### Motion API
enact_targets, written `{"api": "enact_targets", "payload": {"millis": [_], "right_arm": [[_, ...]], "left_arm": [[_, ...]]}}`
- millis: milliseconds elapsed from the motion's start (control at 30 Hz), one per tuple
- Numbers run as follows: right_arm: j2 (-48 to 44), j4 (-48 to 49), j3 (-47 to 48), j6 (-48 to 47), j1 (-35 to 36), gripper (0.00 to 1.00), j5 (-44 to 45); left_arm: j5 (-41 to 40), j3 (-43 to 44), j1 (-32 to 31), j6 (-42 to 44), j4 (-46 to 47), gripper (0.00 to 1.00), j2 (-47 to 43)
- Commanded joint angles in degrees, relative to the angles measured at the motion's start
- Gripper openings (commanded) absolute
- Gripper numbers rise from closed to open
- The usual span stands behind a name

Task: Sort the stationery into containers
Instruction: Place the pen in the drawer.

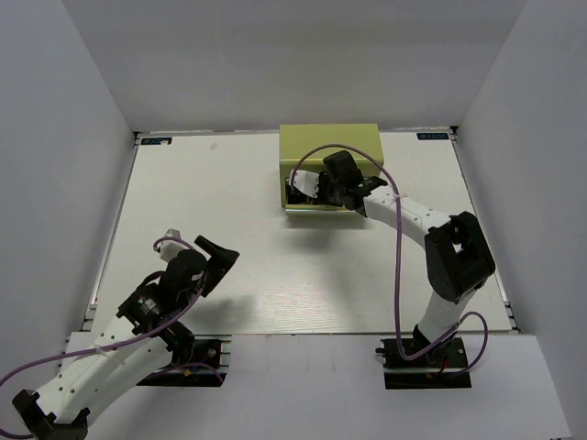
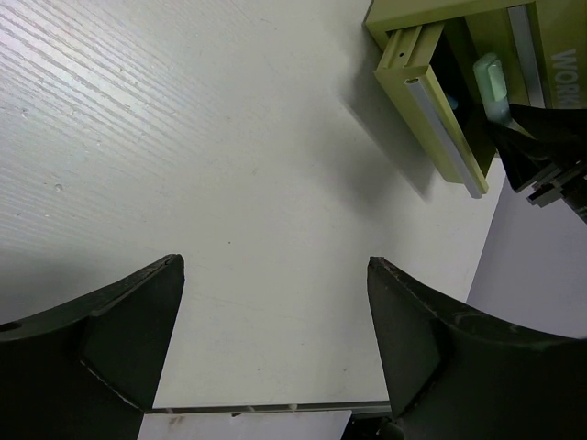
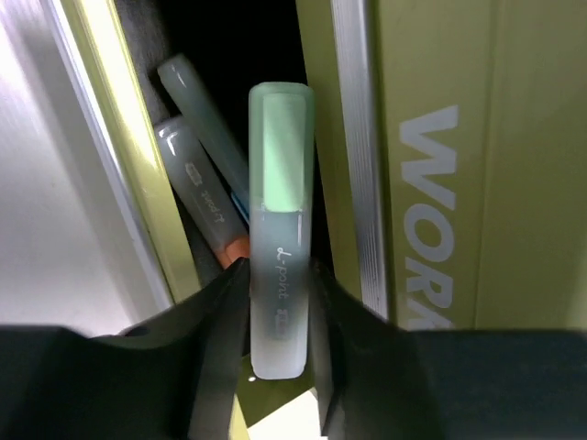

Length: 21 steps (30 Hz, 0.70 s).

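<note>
1. R gripper (image 3: 280, 307): both dark fingers clamped on a translucent stick w/ pale green end (image 3: 281, 183). Grip sits on the clear lower barrel, right by the script lettering. Green end points away from the wrist cam.
2. That stick hangs at the mouth of the pulled-out drawer (image 2: 438, 124), green end over the dark inside and just beside a silver rail. Can't tell if it touches anything.
3. Inside the drawer, along the L wall, two more lie side by side:
   - a translucent stick w/ orange end (image 3: 204, 206)
   - a longer translucent stick w/ a hint of blue (image 3: 197, 110) at its near end, touching or nearly touching the first
4. Container: a yellow-green metal toolbox chest (image 1: 330, 142) at the far middle of the white table (image 1: 248, 220). White lettering "WOR" shows on the front panel next to the held stick.
5. R arm stretches from its near-right base up to the chest front. A purple cable (image 1: 397, 266) loops alongside it.
6. L gripper (image 2: 275, 335): fingers wide apart, nothing between them. It hovers over bare tabletop at near left, well apart from the chest.
7. L wrist cam looks across at the open drawer. The green end is visible in there, w/ a dark R finger beside it.
</note>
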Motion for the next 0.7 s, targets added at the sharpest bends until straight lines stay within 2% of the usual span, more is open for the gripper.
{"api": "enact_targets", "payload": {"millis": [0, 100, 267, 300, 467, 500, 667], "right_arm": [[0.50, -1.07, 2.84, 0.68, -0.62, 0.40, 0.53], [-0.20, -2.30, 3.10, 1.30, -1.14, 0.49, -0.71], [-3.01, -5.11, 3.10, 1.21, -1.50, 0.51, -8.15], [-3.37, -7.12, 3.19, 1.13, -1.85, 0.48, -9.40], [-5.65, -15.46, 2.40, -2.91, -2.20, 0.00, -22.22], [-5.83, -16.71, 2.23, -5.44, -2.29, 0.00, -27.46], [-2.34, -23.57, 2.39, -10.74, -1.67, 0.00, -31.38]], "left_arm": [[0.32, -0.27, 0.13, 0.81, 0.76, 0.91, 0.12], [0.32, -0.27, 0.13, 0.81, 0.76, 0.91, 0.12], [0.84, -0.89, 0.13, 0.81, 2.42, 0.91, 0.64], [0.84, -0.89, 0.13, 0.81, 2.95, 0.91, 0.64], [1.37, -0.89, 0.13, 1.33, 3.48, 0.91, 1.78], [1.37, -0.89, 0.13, 1.33, 3.48, 0.91, 1.79], [1.37, -0.89, 0.13, 1.86, 3.48, 0.91, 1.79]]}}
